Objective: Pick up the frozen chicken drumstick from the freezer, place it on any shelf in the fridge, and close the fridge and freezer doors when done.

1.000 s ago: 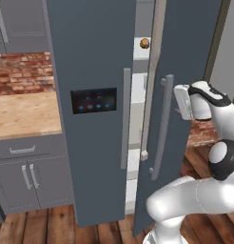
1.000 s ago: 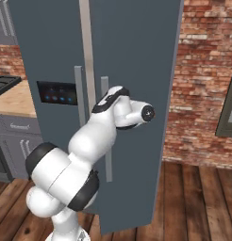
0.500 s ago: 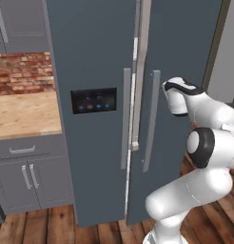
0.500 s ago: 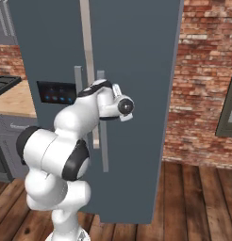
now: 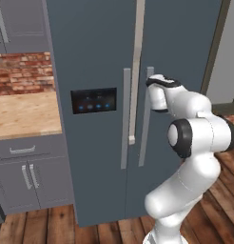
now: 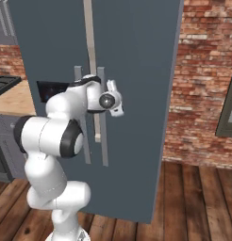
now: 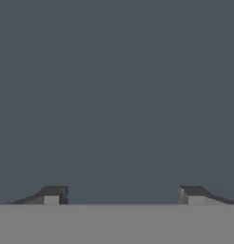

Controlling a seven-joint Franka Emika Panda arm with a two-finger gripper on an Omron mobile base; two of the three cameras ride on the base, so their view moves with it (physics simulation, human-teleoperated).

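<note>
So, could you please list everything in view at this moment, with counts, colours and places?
fridge and freezer doors: two, slate-grey, shut, with a thin dark seam between them and a pale bar in front of its upper part.
door handles: two, long grey vertical bars either side of the seam.
dispenser panel: one, black with blue lights, on the left door.
counter: one, light wood, left of the unit.
cabinet doors: grey, with a drawer above, under the counter.
brick wall: red, right of the unit and behind the counter.
floor: brown wood planks.
arm: one, white with dark joints, hand against the right door.
fingers: two, dark, spread apart, facing plain grey door.
</note>
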